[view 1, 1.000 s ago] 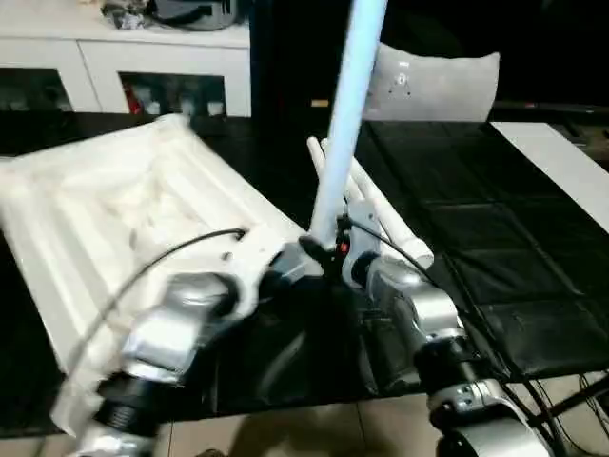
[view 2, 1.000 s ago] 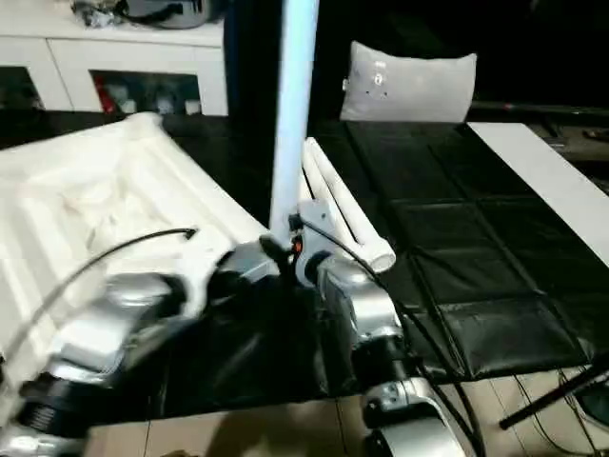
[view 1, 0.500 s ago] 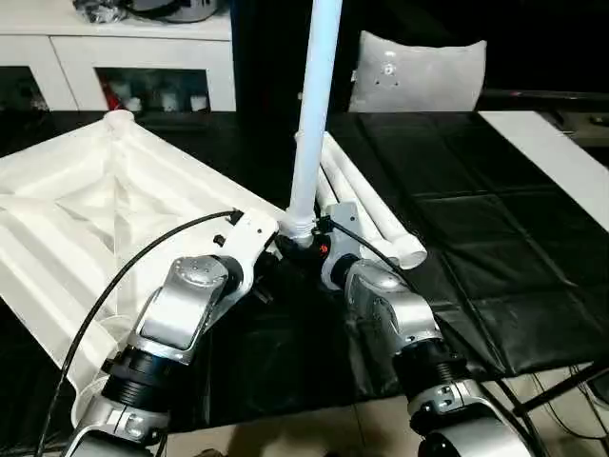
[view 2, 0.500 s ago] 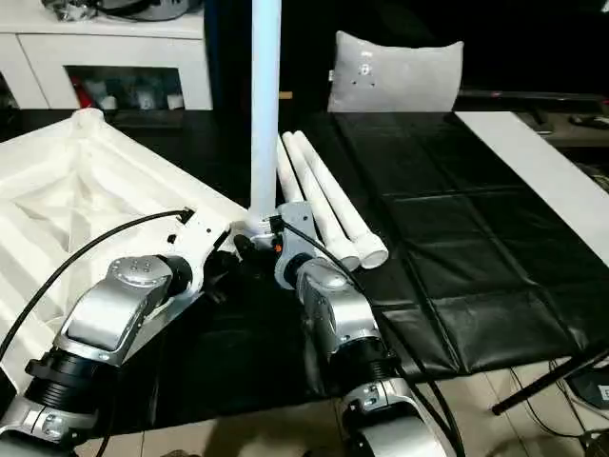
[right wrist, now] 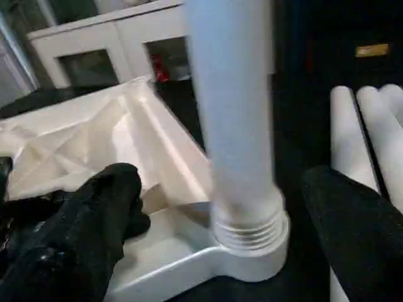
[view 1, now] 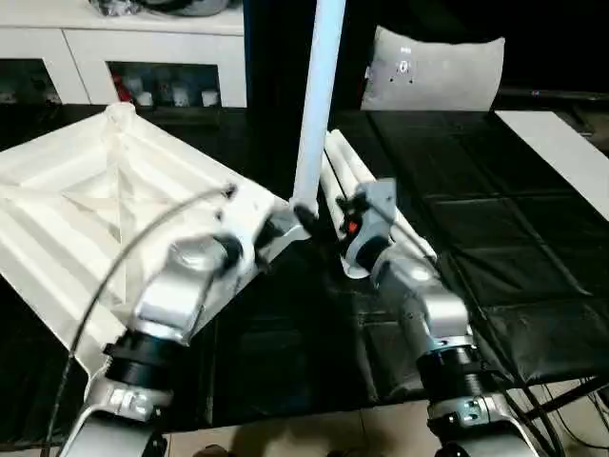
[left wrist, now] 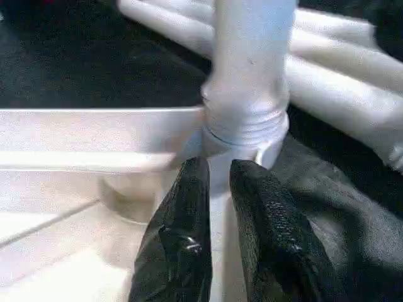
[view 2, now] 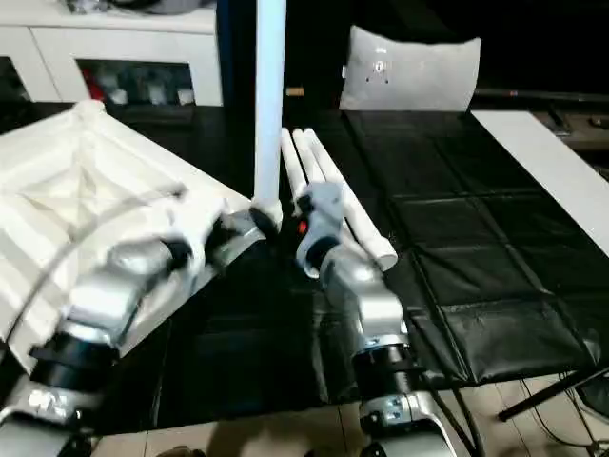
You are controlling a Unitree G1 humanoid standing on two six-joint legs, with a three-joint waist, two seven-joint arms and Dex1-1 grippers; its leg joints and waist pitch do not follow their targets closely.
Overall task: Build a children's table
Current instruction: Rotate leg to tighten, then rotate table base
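The children's table top lies ribbed side up on the left of the black mat. One white leg stands upright in its right corner socket. Three more legs lie side by side just right of it. My left gripper sits at the socket's base, its fingers a narrow gap apart with the table top's rim between them. My right gripper is open wide, one finger on each side of the upright leg, touching neither side.
A grey-white pillow leans at the back, and a white cabinet with glass doors stands at the back left. A white board lies along the right. The mat ends near the front edge above the floor.
The camera has shifted. My right gripper has opened wider around the upright leg. My left gripper's fingers have parted slightly. The leg still stands in its socket.
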